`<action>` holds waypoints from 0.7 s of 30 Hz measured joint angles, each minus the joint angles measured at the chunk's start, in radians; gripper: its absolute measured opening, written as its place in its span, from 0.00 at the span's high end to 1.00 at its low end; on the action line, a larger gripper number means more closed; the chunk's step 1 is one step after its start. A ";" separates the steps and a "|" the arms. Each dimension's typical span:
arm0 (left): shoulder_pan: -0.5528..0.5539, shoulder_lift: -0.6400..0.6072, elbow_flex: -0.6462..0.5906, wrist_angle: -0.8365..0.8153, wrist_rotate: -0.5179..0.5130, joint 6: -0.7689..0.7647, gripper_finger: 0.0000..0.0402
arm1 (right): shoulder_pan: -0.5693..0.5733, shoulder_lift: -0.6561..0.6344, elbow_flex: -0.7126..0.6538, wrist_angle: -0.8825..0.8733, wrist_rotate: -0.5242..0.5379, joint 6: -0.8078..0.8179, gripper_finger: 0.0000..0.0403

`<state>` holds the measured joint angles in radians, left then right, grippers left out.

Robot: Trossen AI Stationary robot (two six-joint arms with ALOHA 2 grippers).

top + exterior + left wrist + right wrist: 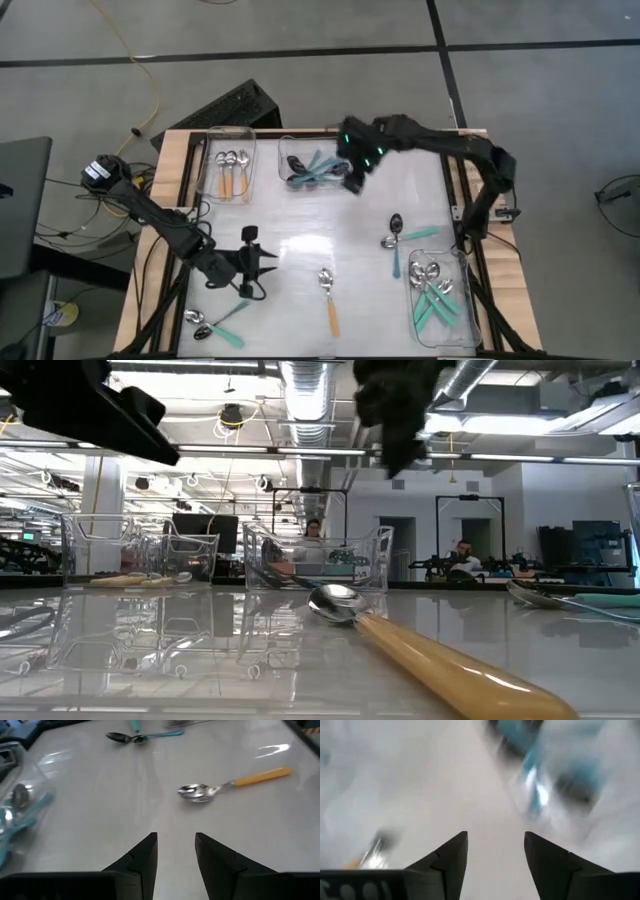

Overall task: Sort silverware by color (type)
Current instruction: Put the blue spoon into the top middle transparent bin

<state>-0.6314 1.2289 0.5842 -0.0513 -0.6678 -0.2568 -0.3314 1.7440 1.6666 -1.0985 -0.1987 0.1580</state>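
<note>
Loose on table: one orange-handled spoon (329, 300), two teal-handled, two blue-handled; three bins.

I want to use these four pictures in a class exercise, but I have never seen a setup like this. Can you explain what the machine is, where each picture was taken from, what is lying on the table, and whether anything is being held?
This is a robot with two dark arms at a table, sorting small spoons by handle colour into clear plastic bins. One picture looks straight down, one looks level across the tabletop, and two come from cameras on the arms' wrists.

From above, the left gripper hangs low over the near left of the table, fingers apart and empty. The right gripper is beside the middle bin, which holds spoons with teal and blue handles; its fingers are also apart, holding nothing.

The orange-handled bin sits at the far left, and the teal bin at the near right. Loose on the table are an orange-handled spoon, one teal and one blue spoon to the right and one more of each at the near left.
</note>
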 joint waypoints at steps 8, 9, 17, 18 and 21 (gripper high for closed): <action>0.067 0.000 0.000 0.001 0.036 0.152 0.71 | 0.358 -0.219 -0.291 -0.047 0.219 0.448 0.51; 0.075 0.000 0.000 0.005 0.040 0.178 0.71 | 0.396 -0.237 -0.337 -0.032 0.234 0.519 0.51; 0.145 0.000 0.000 0.077 0.190 0.290 0.71 | 0.484 -0.239 -0.587 0.071 0.253 0.970 0.52; 0.150 0.000 0.000 0.077 0.204 0.290 0.71 | 0.479 -0.230 -0.600 0.067 0.252 0.989 0.52; 0.161 0.000 0.000 0.077 0.224 0.274 0.71 | 0.464 -0.191 -0.607 0.048 0.232 1.014 0.52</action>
<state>-0.4700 1.2289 0.5842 0.0254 -0.4440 0.0171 0.1325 1.5531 1.0595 -1.0501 0.0333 1.1719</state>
